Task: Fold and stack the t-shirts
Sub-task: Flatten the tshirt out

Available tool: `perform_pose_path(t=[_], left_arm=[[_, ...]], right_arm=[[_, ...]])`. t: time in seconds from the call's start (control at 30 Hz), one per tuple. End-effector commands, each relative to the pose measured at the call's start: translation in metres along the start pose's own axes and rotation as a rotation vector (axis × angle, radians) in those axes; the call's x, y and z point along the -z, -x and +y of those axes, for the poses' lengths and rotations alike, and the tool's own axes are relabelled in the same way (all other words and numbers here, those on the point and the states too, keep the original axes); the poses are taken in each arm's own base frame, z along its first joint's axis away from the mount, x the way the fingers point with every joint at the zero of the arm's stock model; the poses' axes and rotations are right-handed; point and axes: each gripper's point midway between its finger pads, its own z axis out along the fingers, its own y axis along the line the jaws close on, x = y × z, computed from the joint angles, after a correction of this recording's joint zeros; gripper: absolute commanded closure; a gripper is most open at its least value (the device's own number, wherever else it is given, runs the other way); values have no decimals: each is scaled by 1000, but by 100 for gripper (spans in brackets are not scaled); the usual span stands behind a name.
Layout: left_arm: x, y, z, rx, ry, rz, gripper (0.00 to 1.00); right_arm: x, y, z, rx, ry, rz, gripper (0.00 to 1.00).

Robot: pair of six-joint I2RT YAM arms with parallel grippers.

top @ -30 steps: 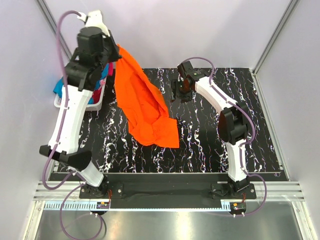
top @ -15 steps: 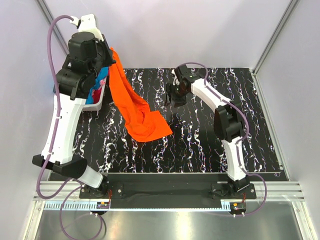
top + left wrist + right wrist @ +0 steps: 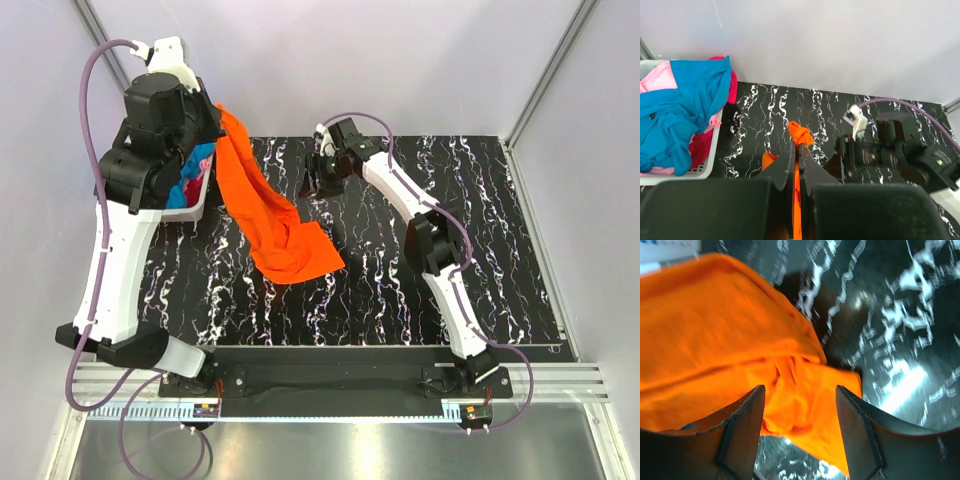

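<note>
My left gripper (image 3: 222, 112) is raised high at the back left and is shut on the orange t-shirt (image 3: 268, 205). The shirt hangs down and to the right, and its lower end rests bunched on the black marbled table (image 3: 420, 290). In the left wrist view the orange cloth (image 3: 799, 134) is pinched between the closed fingers (image 3: 790, 159). My right gripper (image 3: 318, 180) is open and empty, close to the right of the hanging shirt. In the right wrist view the shirt (image 3: 735, 355) fills the space beyond the spread fingertips (image 3: 747, 410). Teal-blue (image 3: 680, 110), pink and red shirts lie in the basket.
A white slatted basket (image 3: 190, 208) stands at the table's back left corner, under my left arm; its rim shows in the left wrist view (image 3: 695, 172). Grey walls close in the back and sides. The table's near edge runs along a metal rail (image 3: 330, 385).
My left gripper has moved slightly to the left, still holding the orange shirt in a narrow hanging strip. My right gripper has moved left towards the shirt.
</note>
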Motion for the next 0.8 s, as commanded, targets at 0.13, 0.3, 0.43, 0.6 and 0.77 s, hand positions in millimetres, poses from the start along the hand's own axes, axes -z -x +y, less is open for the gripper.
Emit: perform_pose_path(t=[0.13, 0.3, 0.43, 0.6, 0.77], left_arm=[[23, -5, 2, 41, -26, -11, 100], [29, -9, 13, 31, 13, -11, 100], [30, -10, 13, 28, 14, -8, 100], [32, -14, 14, 29, 15, 1, 100], [39, -17, 18, 28, 24, 5, 100]], right_arm=[[-24, -2, 13, 44, 137, 39, 35], [-35, -25, 28, 63, 229, 115, 36], [-45, -38, 43, 112, 268, 143, 33], [-54, -37, 42, 126, 291, 143, 31], [-67, -32, 36, 138, 279, 121, 31]])
